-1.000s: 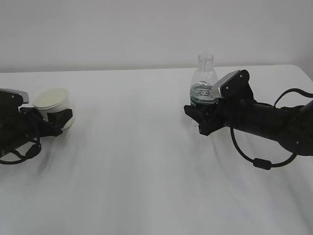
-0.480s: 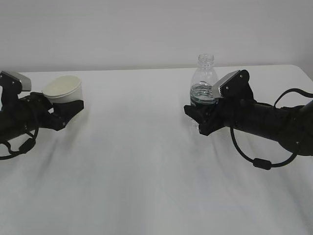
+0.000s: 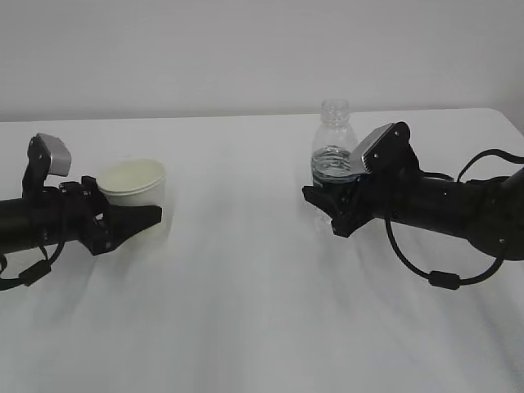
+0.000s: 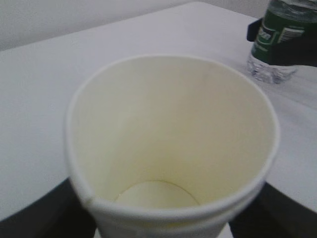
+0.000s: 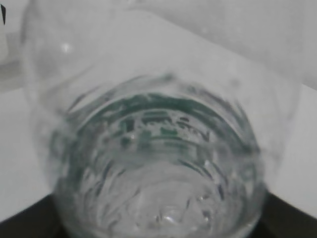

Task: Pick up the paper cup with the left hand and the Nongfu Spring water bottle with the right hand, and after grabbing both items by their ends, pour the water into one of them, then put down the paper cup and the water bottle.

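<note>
The paper cup [image 3: 134, 190] was observed upright, long axis vertical, mouth up, its cream interior seen empty in the left wrist view; it sat at the left of the white tabletop [image 3: 246, 311], clamped low on its wall by the left end effector [image 3: 141, 219]. The left hand [image 3: 49, 219] was stretched nearly level just above the tabletop, reaching rightward. The Nongfu Spring water bottle [image 3: 332, 151] was noted upright, open neck up, right of centre and well apart from the cup, clamped around its lower body by the right end effector [image 3: 326, 209]. The water [image 5: 163, 198] was seen in its lower part. The right hand [image 3: 426, 205] lay low, reaching leftward.
</note>
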`<state>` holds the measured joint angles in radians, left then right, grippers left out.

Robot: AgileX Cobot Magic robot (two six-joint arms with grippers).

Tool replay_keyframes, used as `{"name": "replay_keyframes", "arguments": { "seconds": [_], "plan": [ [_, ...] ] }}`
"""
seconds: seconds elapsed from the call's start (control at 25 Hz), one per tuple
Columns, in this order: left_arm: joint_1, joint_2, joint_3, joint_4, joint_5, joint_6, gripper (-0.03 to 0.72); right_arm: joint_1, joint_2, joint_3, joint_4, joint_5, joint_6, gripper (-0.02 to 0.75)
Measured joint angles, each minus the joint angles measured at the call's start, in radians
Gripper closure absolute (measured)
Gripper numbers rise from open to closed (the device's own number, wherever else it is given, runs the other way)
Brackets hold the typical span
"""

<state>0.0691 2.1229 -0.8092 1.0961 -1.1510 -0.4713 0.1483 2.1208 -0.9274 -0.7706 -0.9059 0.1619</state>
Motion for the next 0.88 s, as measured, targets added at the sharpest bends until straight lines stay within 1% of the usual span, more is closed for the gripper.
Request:
{"name": "replay_keyframes", "arguments": {
  "seconds": [0.08, 0.2, 0.28, 0.4, 0.52, 0.88],
  "plan": [
    [0.000, -0.002, 0.000, 0.059, 0.000, -0.014, 0.171, 0.000, 0.000, 0.000, -0.019, -0.002, 0.001, 0.270],
    [-0.009, -0.003, 0.000, 0.110, 0.000, -0.021, 0.171, 0.000, 0.000, 0.000, -0.047, -0.016, 0.002, 0.271],
    [-0.031, -0.003, 0.000, 0.120, 0.000, -0.024, 0.171, 0.000, 0.000, 0.000, -0.060, -0.029, 0.002, 0.271],
    [-0.086, -0.003, 0.000, 0.124, 0.000, -0.025, 0.171, 0.000, 0.000, 0.000, -0.091, -0.040, 0.007, 0.271],
    [-0.148, -0.003, 0.000, 0.106, 0.000, -0.025, 0.171, 0.000, 0.000, 0.000, -0.117, -0.052, 0.017, 0.271],
    [-0.337, -0.003, 0.000, -0.032, 0.000, -0.017, 0.172, 0.000, 0.000, 0.000, -0.182, -0.065, 0.029, 0.271]
  ]
}}
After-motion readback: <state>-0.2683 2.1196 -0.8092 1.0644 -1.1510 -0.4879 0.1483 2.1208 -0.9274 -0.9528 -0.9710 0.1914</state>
